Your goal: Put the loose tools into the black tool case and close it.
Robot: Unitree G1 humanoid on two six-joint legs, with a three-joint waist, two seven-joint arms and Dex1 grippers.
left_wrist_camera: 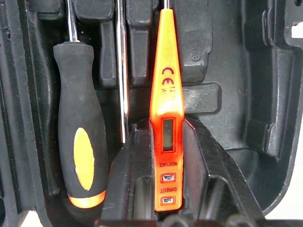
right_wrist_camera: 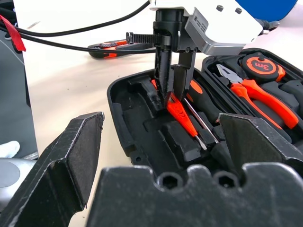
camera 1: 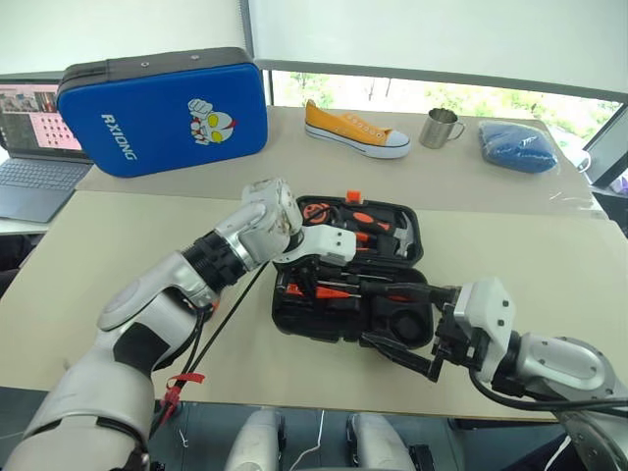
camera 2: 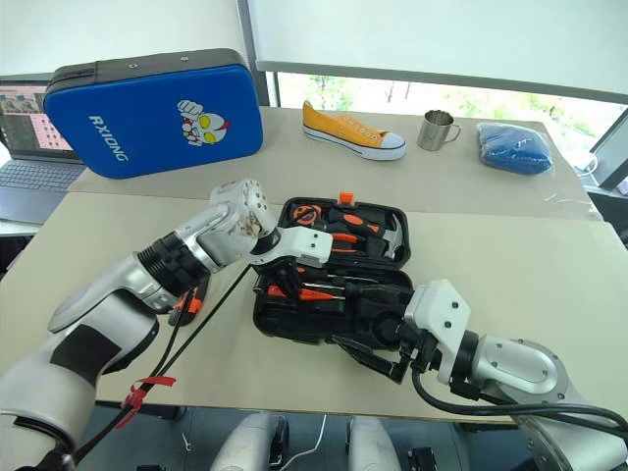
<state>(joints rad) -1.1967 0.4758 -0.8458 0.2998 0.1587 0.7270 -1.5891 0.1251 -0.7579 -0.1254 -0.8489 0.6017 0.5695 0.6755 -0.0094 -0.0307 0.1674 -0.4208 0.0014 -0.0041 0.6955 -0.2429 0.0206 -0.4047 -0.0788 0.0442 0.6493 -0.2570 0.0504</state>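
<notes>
A beige surface [camera 1: 118, 255] by a window carries our work: the black tool case [camera 1: 349, 324] lies open at its middle, lid half away from us with pliers [right_wrist_camera: 253, 92] and hammer [camera 1: 400, 238] already seated, so the near half with its shaped slots faces up for loading. Our left hand [camera 1: 306, 278] points steeply down into that near half, its two fingers [left_wrist_camera: 130, 175] standing either side of the slim orange tester screwdriver [left_wrist_camera: 165, 113] with a little slack, a posture that we read as setting it into its slot beside a black-and-orange screwdriver [left_wrist_camera: 79, 123] already lying there. Whether the fingers grip the tester or have just let go we cannot tell. Our right hand [camera 1: 417, 332] waits at the near right corner of the case, fingers spread wide and holding nothing, probably kept clear for the next item. An orange-and-black tool [camera 2: 186, 304] lies loose on the surface left of the case, so loading seems unfinished.
</notes>
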